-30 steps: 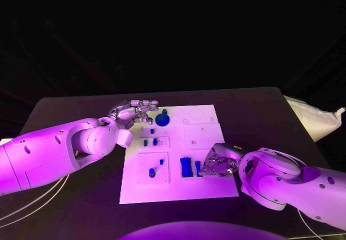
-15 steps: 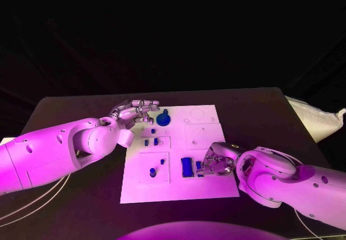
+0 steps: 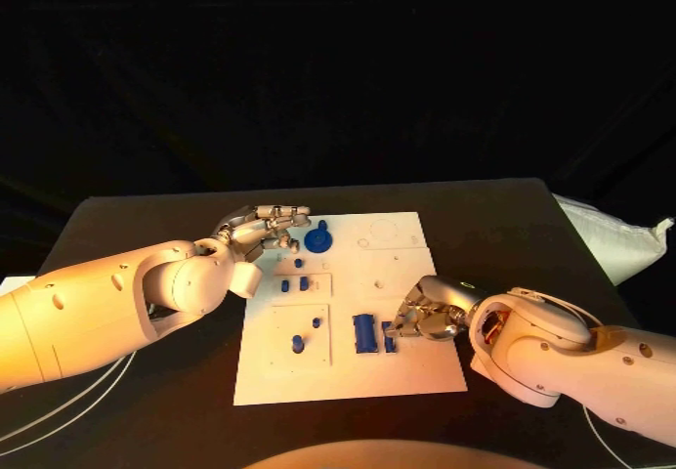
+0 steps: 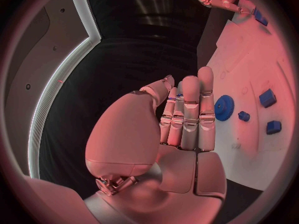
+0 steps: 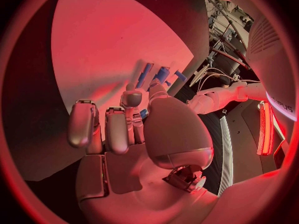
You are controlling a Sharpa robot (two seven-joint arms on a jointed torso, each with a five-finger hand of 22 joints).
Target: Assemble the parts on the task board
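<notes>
White task board [image 3: 408,376] in the middle of the black table [image 3: 522,210], head view. Left hand [image 3: 265,227] at the board's far-left corner, fingers nearly straight and together, fingertips just beside the blue gear [image 3: 318,237]; cannot tell whether touching. Beyond the hand, toward the robot: small blue parts [image 3: 293,285] in a row, another blue part [image 3: 297,343] further on. Right hand [image 3: 427,319] low over the board's near-right area, fingers bent down onto a narrow blue part [image 3: 388,331]; tall blue block [image 3: 365,332] just beside, on the side away from the palm. Pale bag [image 3: 609,239] off the table's right edge.

Left wrist view: left hand [image 4: 177,124] with fingers straight and pressed side by side, thumb folded close, nothing seen between them. Blue gear [image 4: 224,107] just past the fingers, partly hidden behind them. Three small blue parts [image 4: 268,98] further out on the board [image 4: 249,59].

Right wrist view: right hand [image 5: 124,129] with fingers bent, thumb and one finger meeting near blue parts [image 5: 161,75]; grip hidden by the thumb, cannot tell whether pinching. Board [image 5: 112,40] beyond the fingertips.
</notes>
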